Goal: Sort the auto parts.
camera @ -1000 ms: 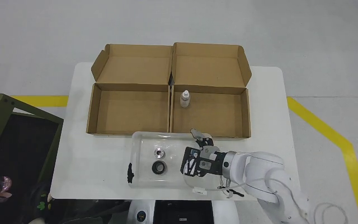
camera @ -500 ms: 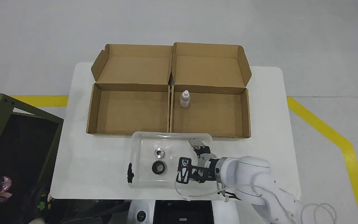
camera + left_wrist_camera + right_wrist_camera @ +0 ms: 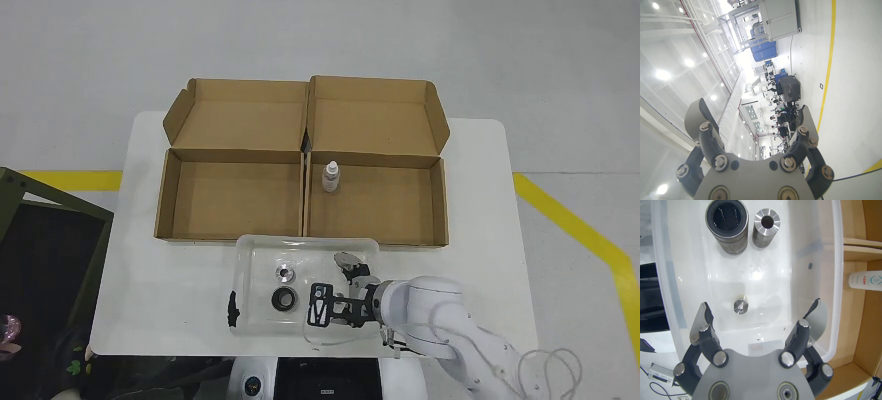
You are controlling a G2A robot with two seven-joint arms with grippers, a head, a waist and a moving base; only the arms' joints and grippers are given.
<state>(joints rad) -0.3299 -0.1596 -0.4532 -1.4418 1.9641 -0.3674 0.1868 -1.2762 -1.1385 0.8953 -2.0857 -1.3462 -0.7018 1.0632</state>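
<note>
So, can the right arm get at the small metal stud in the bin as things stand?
Probably yes: the right gripper is open over the clear bin, and the small metal stud stands alone just ahead of it, nothing between.

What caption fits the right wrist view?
Open right gripper over a clear bin with a small metal pin, a sleeve and a bearing.

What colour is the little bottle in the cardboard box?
The bottle is white, cap and all. The top view shows it best.
</note>
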